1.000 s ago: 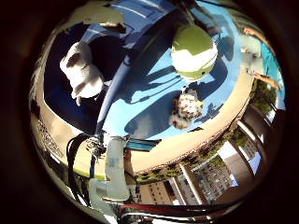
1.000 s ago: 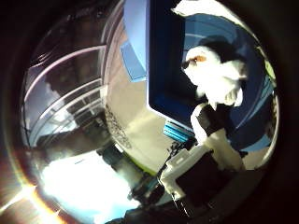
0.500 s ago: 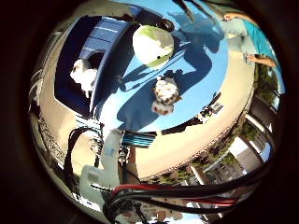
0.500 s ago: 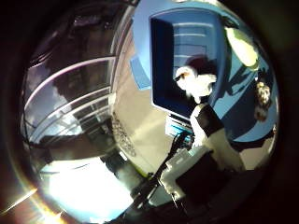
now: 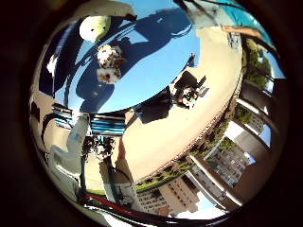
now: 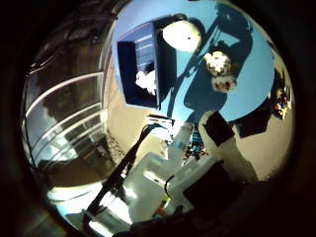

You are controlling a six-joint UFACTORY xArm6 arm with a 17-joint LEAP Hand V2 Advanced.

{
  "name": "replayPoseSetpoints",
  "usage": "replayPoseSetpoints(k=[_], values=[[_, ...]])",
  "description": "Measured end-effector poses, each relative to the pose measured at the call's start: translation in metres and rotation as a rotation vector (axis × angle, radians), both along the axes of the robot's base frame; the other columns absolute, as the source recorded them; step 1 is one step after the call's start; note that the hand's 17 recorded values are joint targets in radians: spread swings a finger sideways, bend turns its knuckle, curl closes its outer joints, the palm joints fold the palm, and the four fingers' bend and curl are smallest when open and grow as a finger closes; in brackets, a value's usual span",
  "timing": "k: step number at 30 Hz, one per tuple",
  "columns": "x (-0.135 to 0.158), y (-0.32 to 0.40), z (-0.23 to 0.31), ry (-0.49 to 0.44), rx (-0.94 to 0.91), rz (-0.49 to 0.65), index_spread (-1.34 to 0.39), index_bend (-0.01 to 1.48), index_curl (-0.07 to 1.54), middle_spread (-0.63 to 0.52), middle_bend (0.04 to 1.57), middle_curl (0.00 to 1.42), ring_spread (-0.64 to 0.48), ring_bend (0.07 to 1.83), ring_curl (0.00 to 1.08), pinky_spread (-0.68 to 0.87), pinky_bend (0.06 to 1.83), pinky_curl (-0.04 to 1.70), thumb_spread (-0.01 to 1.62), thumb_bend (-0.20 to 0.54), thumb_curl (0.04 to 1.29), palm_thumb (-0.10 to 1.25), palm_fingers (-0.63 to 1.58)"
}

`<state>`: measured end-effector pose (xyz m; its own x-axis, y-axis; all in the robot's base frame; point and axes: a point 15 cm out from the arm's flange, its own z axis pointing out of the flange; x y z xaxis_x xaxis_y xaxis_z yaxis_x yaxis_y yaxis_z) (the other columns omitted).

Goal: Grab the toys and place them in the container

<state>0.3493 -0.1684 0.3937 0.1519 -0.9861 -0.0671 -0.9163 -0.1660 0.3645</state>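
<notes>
Table top: light blue. Container: dark blue; toy inside white. Round toy: pale yellow-green. Spotted toy: white with brown-orange patches. Hand: white and black.

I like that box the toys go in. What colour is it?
The container is dark blue, sitting on a light blue table. It shows best in the thumb side palm view.

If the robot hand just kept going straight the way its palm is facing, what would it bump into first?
Probably the light blue tabletop. The robot hand looks out over it from well above, with nothing between. The spotted toy, the pale green toy and the dark blue container lie off to one side; depth is unclear.
</notes>
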Motion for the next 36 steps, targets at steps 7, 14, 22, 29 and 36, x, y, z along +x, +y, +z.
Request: replayPoseSetpoints(k=[7, 14, 22, 29, 36], values=[[0.007, -0.019, -0.035, 0.003, 0.008, 0.007, -0.19, 0.17, 0.26, 0.07, 0.16, 0.3, 0.28, 0.3, 0.32, 0.42, 0.54, 0.27, 1.2, -0.023, 0.4, 0.73, 0.03], [0.005, -0.036, -0.119, 0.007, -0.016, 0.008, -0.15, 0.16, 0.25, 0.1, 0.16, 0.3, 0.29, 0.33, 0.33, 0.44, 0.59, 0.28, 1.2, -0.029, 0.39, 0.69, 0.06], [-0.001, -0.04, -0.186, -0.002, -0.034, -0.027, -0.09, 0.16, 0.25, 0.11, 0.17, 0.3, 0.29, 0.36, 0.33, 0.45, 0.64, 0.28, 1.2, -0.026, 0.38, 0.66, 0.1], [0.002, -0.033, -0.238, 0.019, -0.04, -0.055, -0.03, 0.17, 0.26, 0.1, 0.17, 0.31, 0.29, 0.39, 0.33, 0.46, 0.67, 0.27, 1.2, -0.024, 0.37, 0.65, 0.15], [0.005, -0.028, -0.259, 0.036, -0.037, -0.06, -0.04, 0.14, 0.23, 0.0, 0.24, 0.35, 0.24, 0.59, 0.38, 0.43, 0.79, 0.28, 1.19, -0.022, 0.37, 0.66, 0.48]])
